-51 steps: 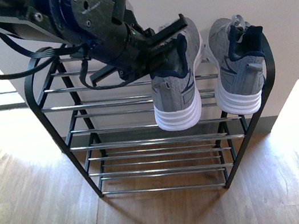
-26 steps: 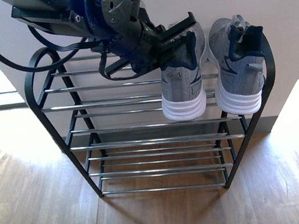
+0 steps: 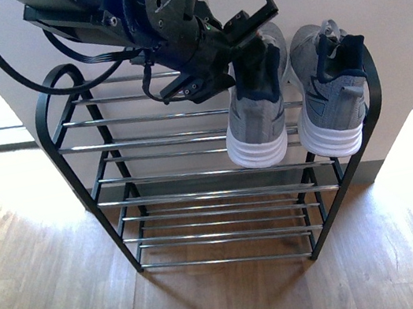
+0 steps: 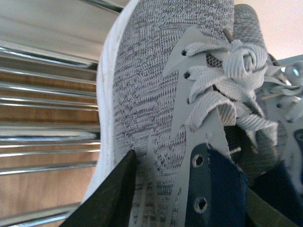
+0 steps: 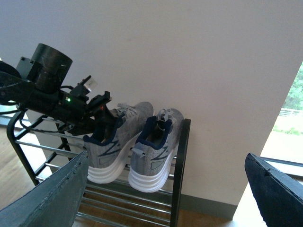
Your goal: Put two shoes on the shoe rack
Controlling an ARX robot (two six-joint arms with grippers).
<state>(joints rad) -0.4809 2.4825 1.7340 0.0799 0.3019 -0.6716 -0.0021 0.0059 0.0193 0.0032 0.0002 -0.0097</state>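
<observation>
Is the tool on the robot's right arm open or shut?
Open. In the right wrist view the right tool's two fingers stand far apart at either side, with nothing gripped between them.

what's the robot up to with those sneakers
The left gripper is letting go of a grey sneaker at the top tier of the shoe rack, right beside the other sneaker, which sits at the rack's right end. Its fingers are opening. The right gripper is open and empty, away from the rack.
</observation>
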